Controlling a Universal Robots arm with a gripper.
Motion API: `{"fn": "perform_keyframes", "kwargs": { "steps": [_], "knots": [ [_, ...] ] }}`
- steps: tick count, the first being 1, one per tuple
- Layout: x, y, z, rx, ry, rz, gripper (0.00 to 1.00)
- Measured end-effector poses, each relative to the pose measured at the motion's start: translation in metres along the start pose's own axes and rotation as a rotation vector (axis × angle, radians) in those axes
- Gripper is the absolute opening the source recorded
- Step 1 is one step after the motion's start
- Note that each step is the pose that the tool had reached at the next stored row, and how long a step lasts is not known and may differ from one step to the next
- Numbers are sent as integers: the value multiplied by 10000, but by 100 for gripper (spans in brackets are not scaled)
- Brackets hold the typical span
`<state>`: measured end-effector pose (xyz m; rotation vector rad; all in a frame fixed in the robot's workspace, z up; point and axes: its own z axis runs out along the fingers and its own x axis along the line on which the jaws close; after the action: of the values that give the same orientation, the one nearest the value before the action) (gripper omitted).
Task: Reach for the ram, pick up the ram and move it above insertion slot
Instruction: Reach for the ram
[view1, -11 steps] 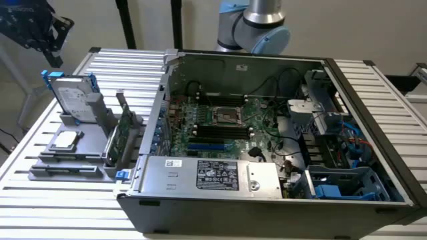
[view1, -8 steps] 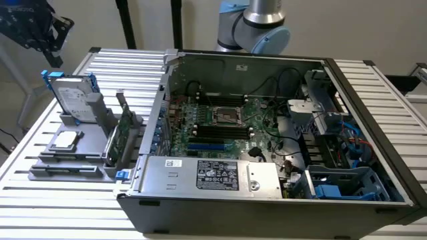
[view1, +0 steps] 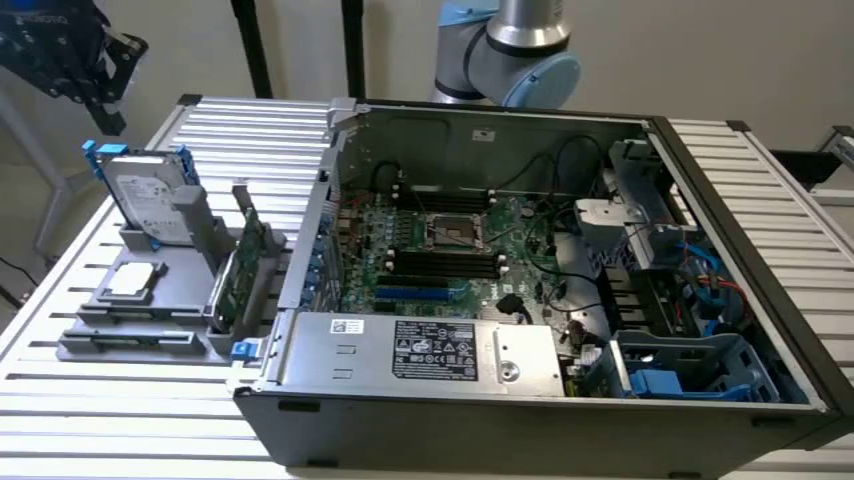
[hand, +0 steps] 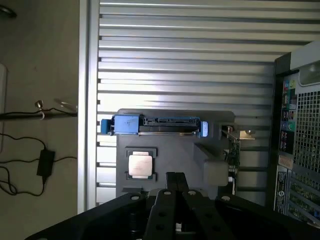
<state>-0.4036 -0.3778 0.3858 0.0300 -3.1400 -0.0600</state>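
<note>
My gripper (hand: 175, 179) is shut with nothing between its fingers. It hangs high above a grey parts holder (hand: 175, 150); in the exterior view the gripper (view1: 83, 62) is at the top of the exterior view's left, well above the table. The ram I cannot make out: a thin dark strip (view1: 134, 344) lies along the holder's front ledge, too small to tell. Several parallel black insertion slots (view1: 447, 262) sit on the motherboard inside the open computer case (view1: 441, 410), far from the gripper.
The holder (view1: 147, 320) carries a silver hard drive with blue rails (view1: 147, 195), a wider green card with a bracket (view1: 240, 270) and a square processor chip (view1: 134, 280). A slatted metal table (view1: 120, 420) bears it all. The arm's base (view1: 514, 45) stands behind the case.
</note>
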Motion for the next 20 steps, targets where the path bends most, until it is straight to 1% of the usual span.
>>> {"fn": "perform_keyframes", "kwargs": {
  "steps": [2,4,6,15,20],
  "knots": [
    [0,-10,-2,1,4,1,11],
    [-6,-57,-2,0,8,2,11],
    [-10,-121,-5,0,14,2,11],
    [-6,-523,-10,0,18,2,11],
    [-3,-751,9,-1,17,2,11]
  ]
}}
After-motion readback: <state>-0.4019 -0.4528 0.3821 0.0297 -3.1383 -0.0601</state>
